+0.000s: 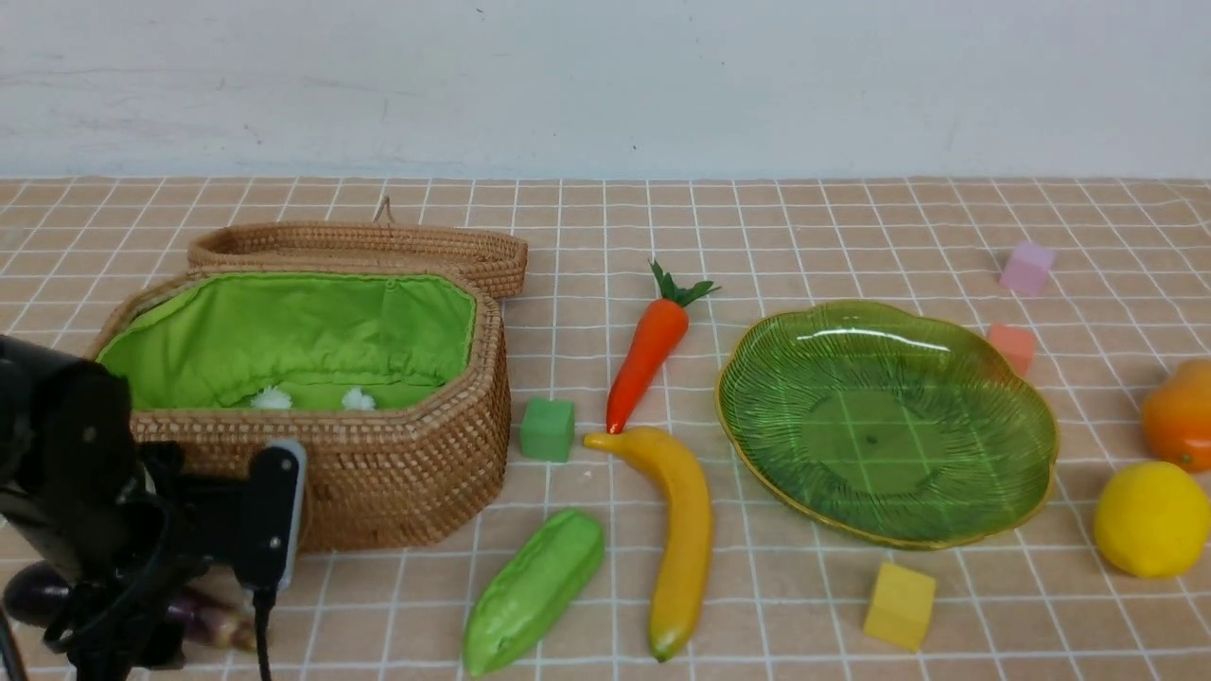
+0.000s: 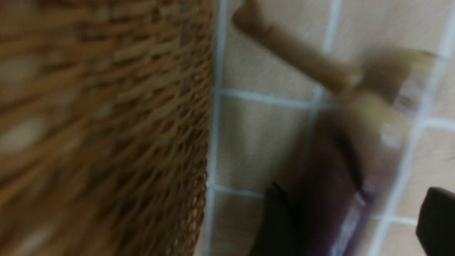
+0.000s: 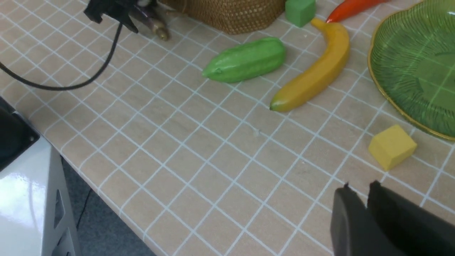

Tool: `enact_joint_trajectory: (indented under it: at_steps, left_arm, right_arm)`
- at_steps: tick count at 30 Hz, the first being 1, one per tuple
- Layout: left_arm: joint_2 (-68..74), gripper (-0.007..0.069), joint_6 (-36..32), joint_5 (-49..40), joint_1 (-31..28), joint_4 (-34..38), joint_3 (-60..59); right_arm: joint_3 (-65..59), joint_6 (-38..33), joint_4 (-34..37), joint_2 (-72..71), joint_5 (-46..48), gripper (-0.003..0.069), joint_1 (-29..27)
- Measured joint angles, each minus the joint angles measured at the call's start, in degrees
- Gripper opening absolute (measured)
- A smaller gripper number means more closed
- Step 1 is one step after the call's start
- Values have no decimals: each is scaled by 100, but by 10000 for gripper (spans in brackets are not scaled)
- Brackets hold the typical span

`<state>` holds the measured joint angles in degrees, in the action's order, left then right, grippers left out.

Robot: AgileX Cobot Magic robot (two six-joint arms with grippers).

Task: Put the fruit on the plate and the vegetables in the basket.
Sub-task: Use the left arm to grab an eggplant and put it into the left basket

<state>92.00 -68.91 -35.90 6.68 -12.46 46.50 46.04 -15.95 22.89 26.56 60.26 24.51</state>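
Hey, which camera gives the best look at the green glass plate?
The front view: the whole plate shows there, empty, its rim complete. The right wrist view catches only part of the plate, cut off at the picture's edge. The left wrist view shows none of it.

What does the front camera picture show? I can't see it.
The robot's left gripper hangs low over a purple eggplant beside an open wicker basket. A carrot, a green cucumber and a banana lie between the basket and an empty green glass plate; a lemon and an orange fruit sit to the plate's right.
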Motion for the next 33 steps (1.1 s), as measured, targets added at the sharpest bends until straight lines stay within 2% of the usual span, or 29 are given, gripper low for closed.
enact_joint_trajectory:
  at_steps: [6,12,15,20,22,25,29,33]
  left_arm:
    - [307,291,29,-119,0,-216,20]
    - [83,292,458,-518,0,-209,14]
    - [-543,292,851,-612,0,-106,29]
    - [-1664,292,1005,-366,0,213,219]
    - [-2121,292,1010,103,0,661,472]
    - [-2104,292,997,433,0,1203,827]
    - [-1587,292,628,534,0,2034,1480]
    - [-917,292,146,534,0,2544,2029]
  right_arm:
    - [0,-10,184,0,-133,99,0]
    - [0,-10,245,0,-417,102,0]
    - [-5,-10,245,0,-881,105,0]
    - [-11,-10,246,0,-1816,109,0]
    - [-11,-10,251,0,-2517,109,0]
    - [-11,-10,270,0,-2873,109,0]
    - [-11,-10,352,0,-3004,111,0]
    - [-11,-10,425,0,-2952,113,0]
